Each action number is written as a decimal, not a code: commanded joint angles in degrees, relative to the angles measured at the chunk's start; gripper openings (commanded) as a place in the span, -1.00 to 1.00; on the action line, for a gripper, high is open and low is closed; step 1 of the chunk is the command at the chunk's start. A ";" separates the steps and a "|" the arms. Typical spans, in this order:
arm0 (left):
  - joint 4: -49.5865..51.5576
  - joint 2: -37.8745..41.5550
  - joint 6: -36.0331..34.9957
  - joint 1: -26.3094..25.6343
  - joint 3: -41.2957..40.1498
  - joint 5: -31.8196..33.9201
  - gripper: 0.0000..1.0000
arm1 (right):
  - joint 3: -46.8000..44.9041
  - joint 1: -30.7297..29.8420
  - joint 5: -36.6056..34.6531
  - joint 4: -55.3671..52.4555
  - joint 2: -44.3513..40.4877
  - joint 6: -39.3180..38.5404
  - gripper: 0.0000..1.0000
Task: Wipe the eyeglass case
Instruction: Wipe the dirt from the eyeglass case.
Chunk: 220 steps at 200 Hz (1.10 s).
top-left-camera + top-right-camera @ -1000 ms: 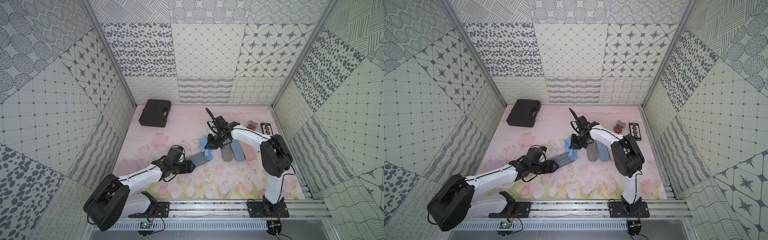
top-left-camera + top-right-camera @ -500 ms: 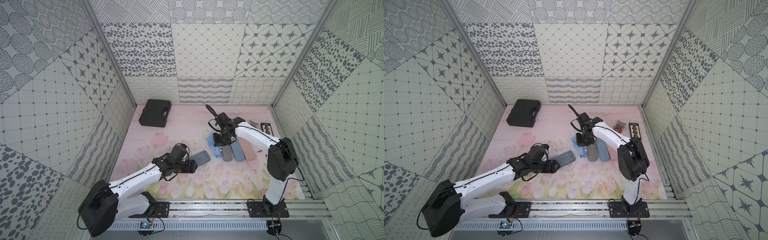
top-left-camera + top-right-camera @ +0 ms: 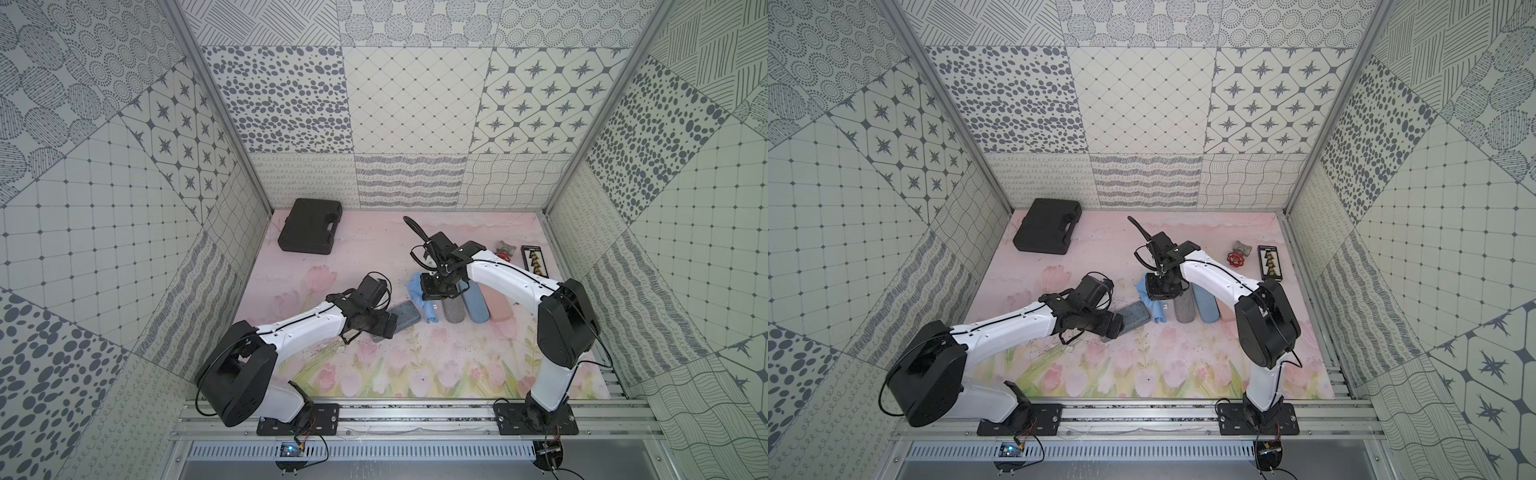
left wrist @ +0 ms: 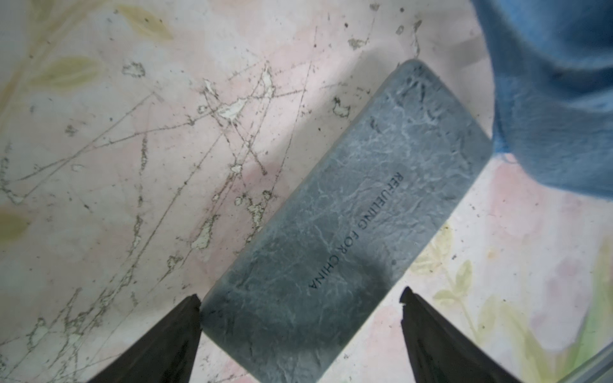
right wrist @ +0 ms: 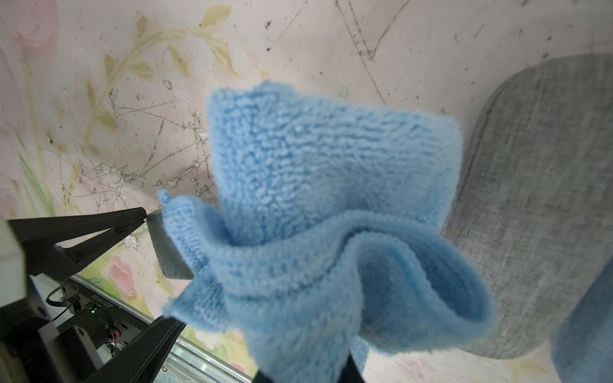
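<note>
The eyeglass case [image 3: 404,314] [image 3: 1134,316] [image 4: 348,225] is dark grey-blue with printed lettering and lies flat on the flowered mat. My left gripper [image 3: 388,327] [image 4: 300,295] is open, its jaws astride the case's near end. One of its fingers [image 4: 179,331] sits right at a corner of the case and the other stands apart. My right gripper [image 3: 436,291] [image 5: 305,374] is shut on a light blue cloth [image 3: 417,288] [image 3: 1144,291] [image 5: 331,199]. The cloth hangs just beyond the case's far end and hides most of the right jaws.
Beside the cloth lie a grey fabric case [image 3: 453,311] [image 5: 530,199], a blue case [image 3: 476,308] and a pink case [image 3: 500,306] in a row. At the back left is a black tool case [image 3: 309,226]. A red valve [image 3: 1235,258] and a black bit strip [image 3: 1269,262] lie at the back right.
My left gripper has opened and let go of the eyeglass case, which now rests on the mat. My right gripper has shifted slightly right with the cloth.
</note>
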<state>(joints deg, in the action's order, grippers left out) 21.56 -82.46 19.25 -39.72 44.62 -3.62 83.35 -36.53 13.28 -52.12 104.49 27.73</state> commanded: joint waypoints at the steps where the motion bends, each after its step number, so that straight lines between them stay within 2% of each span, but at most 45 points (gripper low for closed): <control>1: 0.06 -2.57 -4.30 0.35 0.20 -0.72 0.96 | -0.02 0.06 1.17 1.68 -0.42 0.05 -1.00; 40: -0.03 -1.57 -1.76 -0.27 -1.76 -7.02 0.98 | -0.12 0.06 0.70 1.60 -0.90 -0.34 -1.00; 129: -1.52 4.76 3.67 -4.79 -7.61 -4.65 0.96 | 0.36 -0.54 1.92 1.15 -2.04 -0.31 -1.00; 150: -1.87 5.43 3.99 -7.20 -9.15 0.43 0.78 | -0.08 -3.07 2.48 1.83 -2.57 -0.74 -1.00; 185: -5.04 8.28 3.47 -8.27 -12.05 3.16 0.42 | -1.28 -7.33 8.22 3.32 0.37 1.70 -1.00; 210: -8.76 10.17 2.41 -8.94 -13.87 3.56 0.14 | -5.24 -8.77 16.00 11.78 1.20 9.51 -1.00; 220: -10.18 10.21 1.67 -9.20 -14.21 3.29 0.11 | -7.23 -8.64 19.71 15.92 1.36 13.03 -1.00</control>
<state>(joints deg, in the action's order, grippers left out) 17.82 -73.95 22.33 -47.90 32.12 -3.29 79.90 -45.12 23.49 -46.22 104.29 32.49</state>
